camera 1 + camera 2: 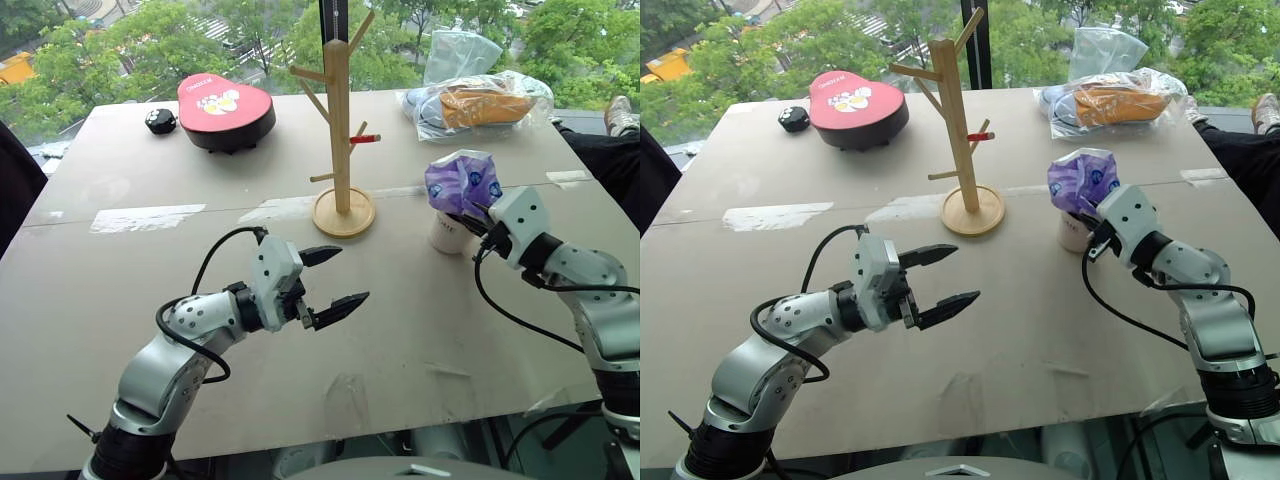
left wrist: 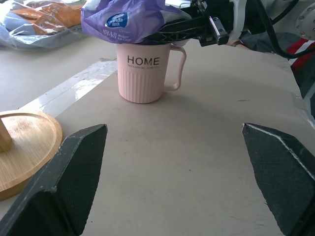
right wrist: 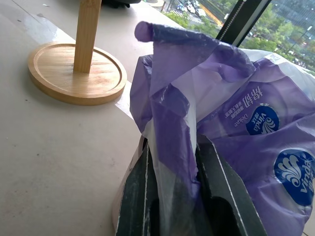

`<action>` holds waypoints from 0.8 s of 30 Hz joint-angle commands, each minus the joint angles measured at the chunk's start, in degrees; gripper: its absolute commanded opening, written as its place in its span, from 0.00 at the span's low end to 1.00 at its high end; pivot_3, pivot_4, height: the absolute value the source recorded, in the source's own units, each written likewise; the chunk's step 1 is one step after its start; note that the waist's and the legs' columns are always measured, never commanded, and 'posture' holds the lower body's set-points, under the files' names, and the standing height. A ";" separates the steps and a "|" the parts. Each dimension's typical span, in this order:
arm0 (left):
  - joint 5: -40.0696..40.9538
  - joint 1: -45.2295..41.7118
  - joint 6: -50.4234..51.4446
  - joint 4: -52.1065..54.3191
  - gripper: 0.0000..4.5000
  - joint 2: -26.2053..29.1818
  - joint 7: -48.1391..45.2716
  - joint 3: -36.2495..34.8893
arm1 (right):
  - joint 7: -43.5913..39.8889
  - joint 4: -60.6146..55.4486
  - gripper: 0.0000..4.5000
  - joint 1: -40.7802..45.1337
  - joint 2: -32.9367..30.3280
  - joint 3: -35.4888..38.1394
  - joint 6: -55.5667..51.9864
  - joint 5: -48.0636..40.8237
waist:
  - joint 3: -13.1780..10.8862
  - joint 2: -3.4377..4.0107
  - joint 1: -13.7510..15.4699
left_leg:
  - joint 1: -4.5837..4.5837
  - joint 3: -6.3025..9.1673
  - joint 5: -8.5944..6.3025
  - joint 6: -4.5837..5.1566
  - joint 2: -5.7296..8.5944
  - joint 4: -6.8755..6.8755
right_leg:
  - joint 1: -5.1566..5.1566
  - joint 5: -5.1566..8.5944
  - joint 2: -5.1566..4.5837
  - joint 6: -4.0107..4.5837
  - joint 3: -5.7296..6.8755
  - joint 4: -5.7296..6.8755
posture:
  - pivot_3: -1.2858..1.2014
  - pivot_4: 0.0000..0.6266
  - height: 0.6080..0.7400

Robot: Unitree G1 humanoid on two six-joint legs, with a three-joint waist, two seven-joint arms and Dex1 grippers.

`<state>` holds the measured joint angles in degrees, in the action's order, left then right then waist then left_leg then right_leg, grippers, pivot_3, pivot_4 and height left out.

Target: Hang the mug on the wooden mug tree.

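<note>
The mug (image 2: 142,73), pale with dark "HOME" lettering and a loop handle, stands upright on the table right of the wooden mug tree (image 1: 340,130). A purple and white plastic bag (image 1: 462,182) is held over its mouth and hides the inside. My right gripper (image 3: 172,152) is shut on a fold of that bag just above the mug's rim. My left gripper (image 1: 352,275) is open and holds nothing; it hovers over the table in front of the tree's round base (image 2: 24,147), pointing toward the mug.
A black heart-shaped box with a red lid (image 1: 226,110) and a small black object (image 1: 160,121) sit at the back left. Clear bags with an orange item (image 1: 480,105) lie at the back right. A person's dark clothing (image 1: 600,150) shows beyond the right edge.
</note>
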<state>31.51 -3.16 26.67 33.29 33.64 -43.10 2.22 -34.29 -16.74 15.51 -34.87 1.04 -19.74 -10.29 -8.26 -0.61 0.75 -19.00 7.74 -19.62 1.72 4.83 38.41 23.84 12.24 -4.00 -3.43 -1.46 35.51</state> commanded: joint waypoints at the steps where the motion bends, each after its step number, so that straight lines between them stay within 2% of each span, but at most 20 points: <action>1: -0.04 -0.61 -1.37 2.35 1.00 0.01 -0.02 -0.59 | 0.33 0.38 0.00 0.20 1.06 0.78 -0.16 -0.67 | 0.00 0.00 -0.04 | 0.00 0.00 0.00 0.00 0.00 0.00 | 0.00 0.00 0.00 0.00 0.00 0.00 | 0.52 0.24 1.00; 14: 0.20 -0.77 -2.32 1.72 1.00 -0.15 -0.62 -0.72 | 0.96 -1.12 0.00 1.63 0.28 3.65 2.27 0.13 | -0.02 0.02 -0.05 | 0.00 -0.01 0.00 0.00 0.00 -0.01 | 0.01 0.00 0.00 0.00 -0.02 0.00 | 0.52 0.24 1.00; 24: 2.67 -7.00 -4.62 0.84 1.00 -4.70 1.00 -3.04 | 0.47 -2.02 0.00 3.26 -5.12 10.09 -0.08 -1.09 | -0.07 0.03 0.06 | -0.06 0.01 0.00 0.00 0.01 -0.01 | 0.02 0.00 -0.02 0.00 0.03 -0.07 | 0.52 0.24 1.00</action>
<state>33.11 -8.93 23.16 33.06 29.47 -42.52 0.36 -33.63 -17.11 18.64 -39.09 8.59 -19.90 -10.57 -8.34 -0.58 0.81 -19.06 7.75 -19.62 1.72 4.84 38.40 23.86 12.24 -4.03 -3.43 -1.44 35.44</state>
